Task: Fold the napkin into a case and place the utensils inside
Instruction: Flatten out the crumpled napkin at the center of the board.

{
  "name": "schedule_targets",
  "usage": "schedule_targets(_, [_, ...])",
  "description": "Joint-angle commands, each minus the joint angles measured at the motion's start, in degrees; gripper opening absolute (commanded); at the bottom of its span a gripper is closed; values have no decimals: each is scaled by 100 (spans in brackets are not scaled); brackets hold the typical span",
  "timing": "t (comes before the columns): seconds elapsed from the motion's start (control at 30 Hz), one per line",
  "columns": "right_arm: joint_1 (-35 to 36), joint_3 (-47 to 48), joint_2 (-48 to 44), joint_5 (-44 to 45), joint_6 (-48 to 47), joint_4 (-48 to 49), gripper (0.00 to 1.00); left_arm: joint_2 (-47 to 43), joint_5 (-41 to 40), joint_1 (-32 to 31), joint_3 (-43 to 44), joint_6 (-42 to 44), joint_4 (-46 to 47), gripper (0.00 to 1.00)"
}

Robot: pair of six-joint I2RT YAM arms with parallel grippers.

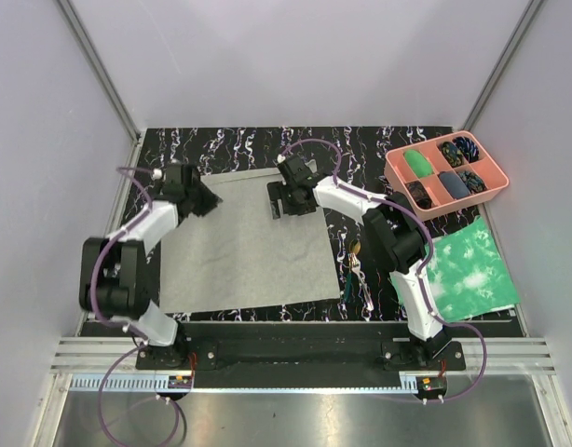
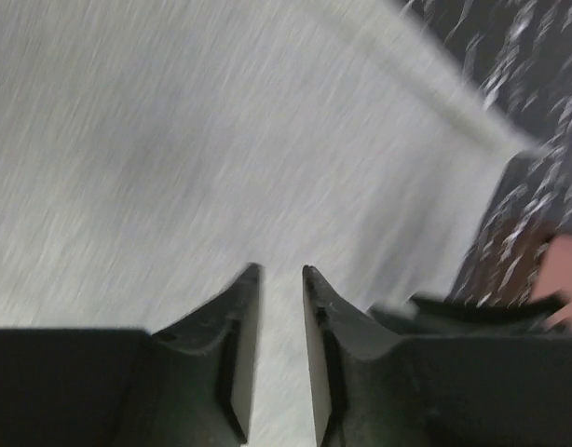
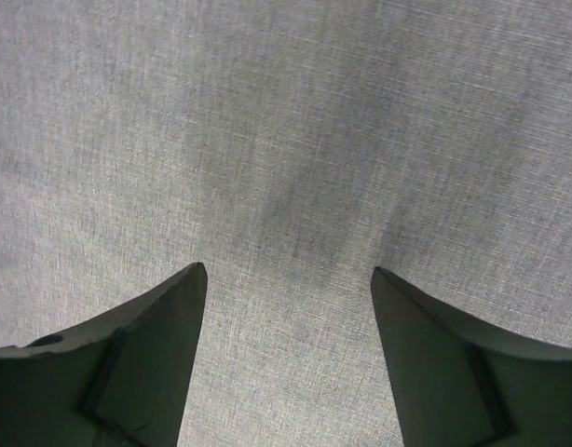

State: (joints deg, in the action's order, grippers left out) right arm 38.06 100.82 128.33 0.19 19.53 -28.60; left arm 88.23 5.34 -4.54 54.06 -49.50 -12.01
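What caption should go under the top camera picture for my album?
Left arm and right arm reach over the flat napkin; utensils lie beside it.

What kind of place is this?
Probably a robot lab test cell: plain white walls enclose the table, left arm and right arm are bolted to a base rail, and a grey napkin lies staged.

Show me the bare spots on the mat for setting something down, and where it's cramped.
Bare: the far strip of the mat between the napkin and the back wall, running right to the pink tray. Crowded: right of the napkin, where the utensils, the right arm and the green sheet sit close together.
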Motion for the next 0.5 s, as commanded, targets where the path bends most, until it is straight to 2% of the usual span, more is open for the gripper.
schedule_targets(0.0, [-27,140,-230,-553,112,65,74,1028,64,303,982,72,463,22])
schedule_targets(0.03, [-27,105,-221,-633,139,82,70,1187,63,356,1262,37,498,15])
schedule_targets(0.07, [-27,88,-230,-703,156,83,61,1458,46,400,1404,36,489,14])
schedule_targets(0.17, [-27,-53,-221,-853,192,153,44,1952,-130,445,1958,36,270,13])
schedule_targets(0.3, [-36,-141,-177,-924,200,197,38,2514,-244,611,2398,-217,76,7])
schedule_targets(0.4, [-36,-185,-142,-985,174,197,31,2761,-385,655,2372,-507,347,4])
schedule_targets(0.47, [-27,-211,-133,-994,174,188,29,2823,-359,691,2153,-675,856,3])
